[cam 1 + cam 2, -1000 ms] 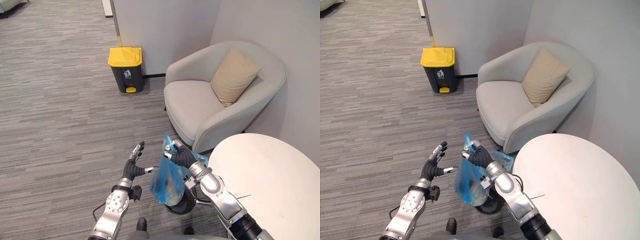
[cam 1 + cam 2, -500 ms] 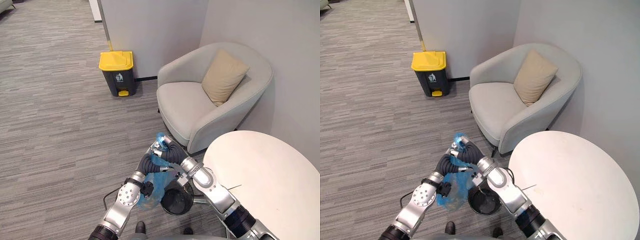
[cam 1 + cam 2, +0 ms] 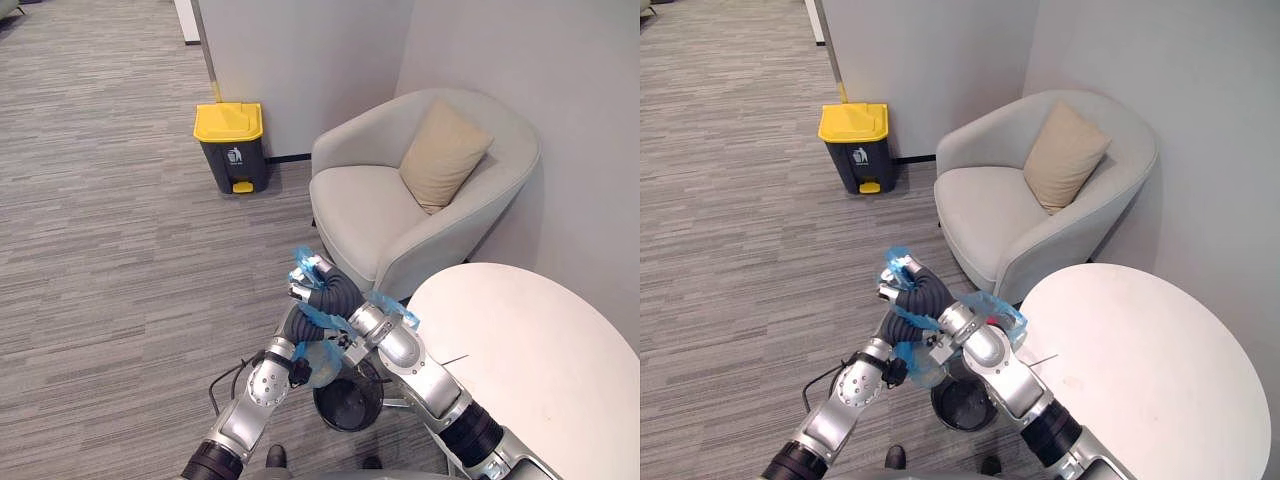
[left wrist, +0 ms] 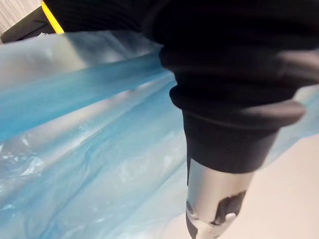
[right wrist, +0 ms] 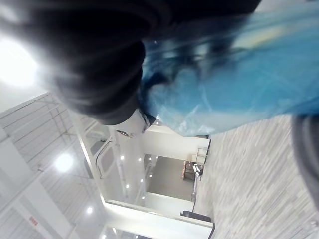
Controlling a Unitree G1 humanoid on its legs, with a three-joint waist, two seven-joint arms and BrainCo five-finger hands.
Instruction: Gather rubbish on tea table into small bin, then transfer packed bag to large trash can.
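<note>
Gripping the bunched top of the blue bag (image 3: 322, 364), the right hand (image 3: 318, 283) was curled tight on the plastic and held it just above the small black bin (image 3: 350, 405) at six o'clock. The left hand (image 3: 294, 325) sat against the bag under the right wrist; its grasp could not be told. The yellow-lidded trash can (image 3: 230, 147) stood well apart at eleven o'clock, the white tea table (image 3: 540, 350) at four.

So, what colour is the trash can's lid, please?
The lid is yellow; it shows best in the left eye view.
</note>
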